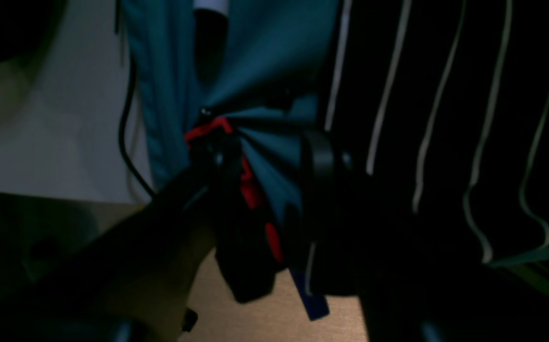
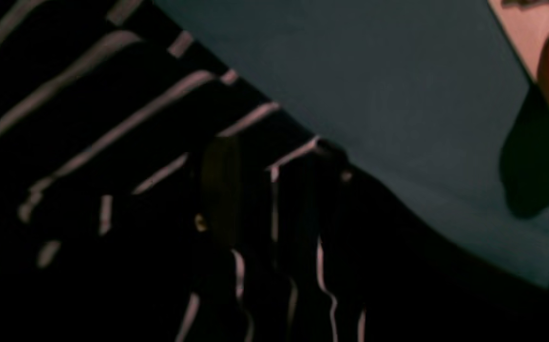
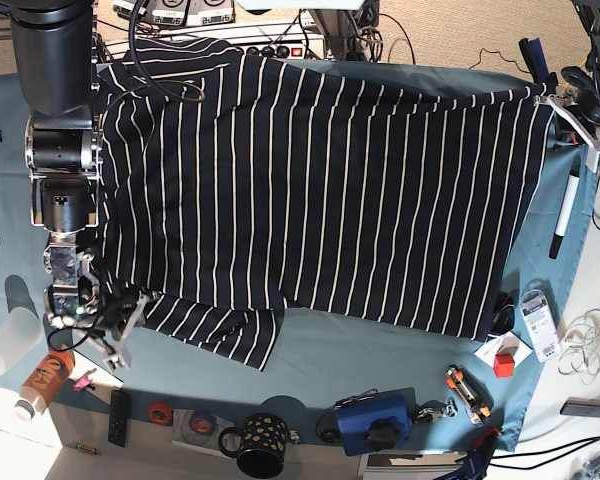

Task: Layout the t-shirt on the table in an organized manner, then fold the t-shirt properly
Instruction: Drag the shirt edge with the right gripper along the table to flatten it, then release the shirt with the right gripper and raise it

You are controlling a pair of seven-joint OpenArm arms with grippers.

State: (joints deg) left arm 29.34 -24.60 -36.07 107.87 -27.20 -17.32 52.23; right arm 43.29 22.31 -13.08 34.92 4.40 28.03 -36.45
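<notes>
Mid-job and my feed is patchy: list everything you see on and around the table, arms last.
t-shirt: one, navy-black with white stripes, spread across the table
table: one, teal cloth cover, fills the base view
cup: one, translucent, left edge
bottle: one, orange, lying below the cup
mug: one, black with pale dots, bottom edge
box: one, blue, right of the mug
marker: one, white with a black cap, right edge
block: one, red, lower right
right end effector: one, dark, at the t-shirt's sleeve on the base view's left
left end effector: one, black and grey, teal cloth bunched at it, beside the t-shirt's edge
</notes>
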